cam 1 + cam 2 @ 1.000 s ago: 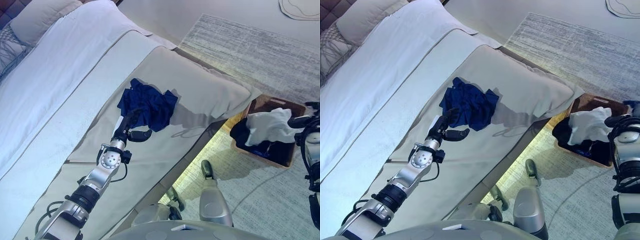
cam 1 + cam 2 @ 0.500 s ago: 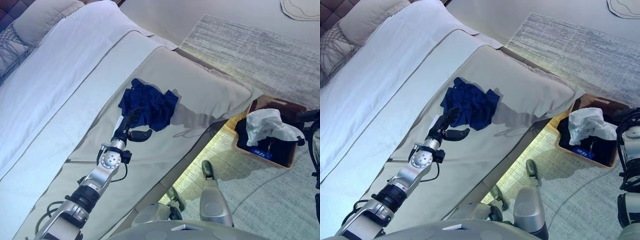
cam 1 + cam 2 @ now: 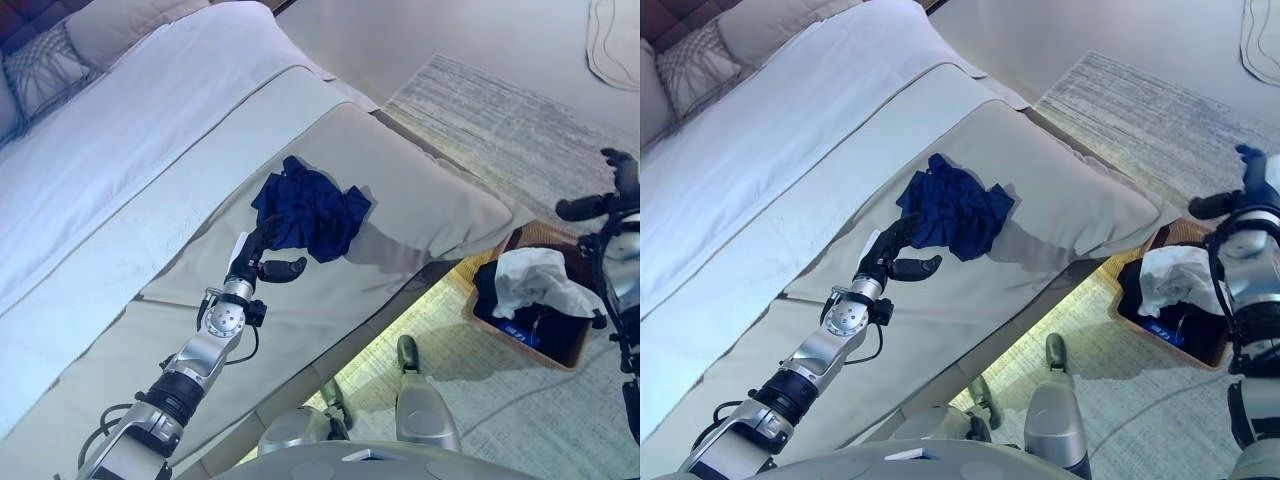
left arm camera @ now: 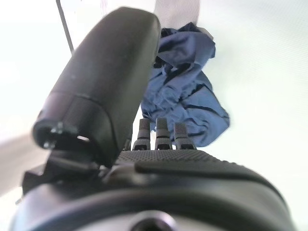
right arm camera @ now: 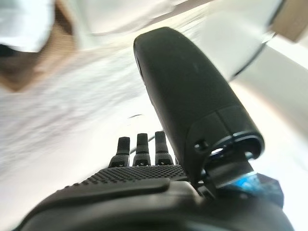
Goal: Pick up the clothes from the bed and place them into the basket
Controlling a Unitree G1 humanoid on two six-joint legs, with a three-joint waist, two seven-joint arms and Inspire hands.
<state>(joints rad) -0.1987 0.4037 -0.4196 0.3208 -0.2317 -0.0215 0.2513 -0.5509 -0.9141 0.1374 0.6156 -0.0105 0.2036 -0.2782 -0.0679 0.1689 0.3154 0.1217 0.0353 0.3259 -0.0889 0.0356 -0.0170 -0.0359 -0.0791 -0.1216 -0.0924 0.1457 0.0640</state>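
Note:
A crumpled dark blue garment (image 3: 315, 210) lies on the beige bed cover (image 3: 430, 195) near the bed's edge. My left hand (image 3: 262, 258) hangs above the cover just short of the garment, open, with its fingers (image 4: 163, 131) pointing at the cloth (image 4: 185, 91). A brown basket (image 3: 532, 238) stands on the floor beside the bed, with a white cloth (image 3: 535, 280) on top of dark clothes in it. My right hand (image 3: 590, 206) hangs above the basket, open and empty. The basket's corner (image 5: 57, 53) shows in the right wrist view.
A white blanket (image 3: 130, 130) covers the far part of the bed, with pillows (image 3: 130, 20) and a patterned cushion (image 3: 45, 75) at its head. A grey rug (image 3: 500, 120) lies under the basket. A pale round mat (image 3: 615, 40) lies on the floor far right.
The white cloth has dropped from my right hand into the basket, and that hand has risen above it, open. The camera has shifted. The left hand has kept its place.

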